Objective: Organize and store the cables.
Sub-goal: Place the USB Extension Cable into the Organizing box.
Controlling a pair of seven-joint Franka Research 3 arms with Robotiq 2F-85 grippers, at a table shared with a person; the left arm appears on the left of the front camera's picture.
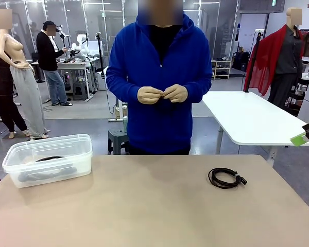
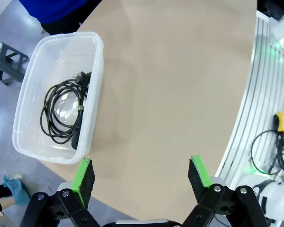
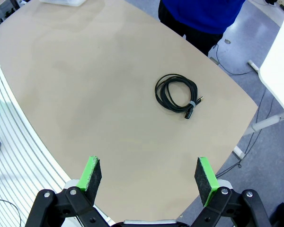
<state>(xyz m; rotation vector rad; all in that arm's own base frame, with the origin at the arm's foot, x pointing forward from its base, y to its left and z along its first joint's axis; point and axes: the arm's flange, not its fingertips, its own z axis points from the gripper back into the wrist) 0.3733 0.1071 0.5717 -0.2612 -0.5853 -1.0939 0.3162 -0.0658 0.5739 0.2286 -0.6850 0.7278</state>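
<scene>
The table (image 1: 144, 206) had a smooth, matt beige top that looked like laminate, with faint dull smudges visible in the wrist views. The container (image 1: 85, 154) was clear, slightly cloudy plastic with a soft gloss on its rim and walls. The cable in the container (image 2: 61, 113) and the cable on the table (image 3: 176, 93) both had black rubbery sheathing, mostly matt with a faint sheen. The left gripper (image 2: 141, 163) and right gripper (image 3: 148, 161) each had 2 matt black fingers faced with bright green pads (image 2: 83, 177) that looked dull and slightly grainy. The person's blue hoodie (image 1: 159, 77) was soft, matt cloth.
</scene>
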